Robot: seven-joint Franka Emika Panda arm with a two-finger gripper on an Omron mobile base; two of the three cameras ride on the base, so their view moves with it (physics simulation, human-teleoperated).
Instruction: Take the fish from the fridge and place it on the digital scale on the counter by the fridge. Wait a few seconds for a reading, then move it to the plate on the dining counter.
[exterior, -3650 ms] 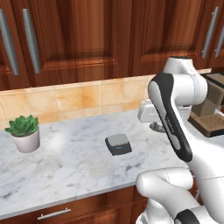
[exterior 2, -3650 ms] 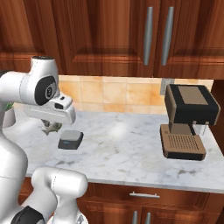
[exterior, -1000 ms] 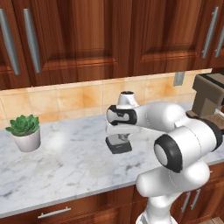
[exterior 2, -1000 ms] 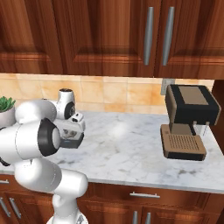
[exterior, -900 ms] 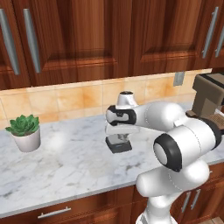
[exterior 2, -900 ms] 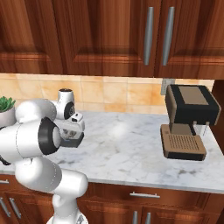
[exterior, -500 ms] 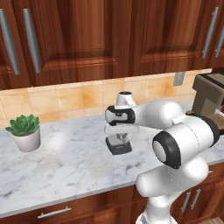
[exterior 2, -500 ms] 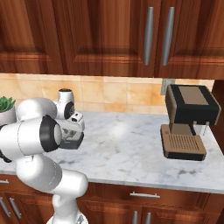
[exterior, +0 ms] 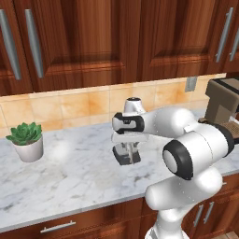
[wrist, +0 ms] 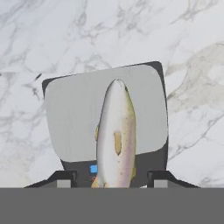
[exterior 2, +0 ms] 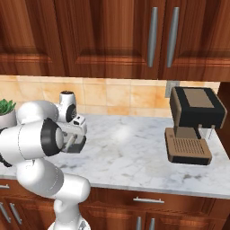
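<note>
In the hand view the fish (wrist: 116, 135), silvery-white with a pale belly, lies along the light grey top of the digital scale (wrist: 70, 113), its tail toward the hand. My gripper (wrist: 113, 179) hangs just above it, open, and the fingertips (wrist: 65, 177) stand clear of the fish on either side. From the left base view the gripper (exterior: 127, 151) points straight down over the dark scale (exterior: 121, 160) on the marble counter (exterior: 70, 182). In the right base view the gripper (exterior 2: 72, 140) sits partly behind my arm, over the scale (exterior 2: 78, 146).
A potted succulent (exterior: 28, 140) stands at the counter's left end. A brown-and-black coffee machine (exterior 2: 193, 128) stands at the right. Wooden wall cabinets hang above a tan tile backsplash, and drawers run below the counter edge.
The jaws have opened and let go of the fish, which now rests on the scale. The arm has hardly moved.
</note>
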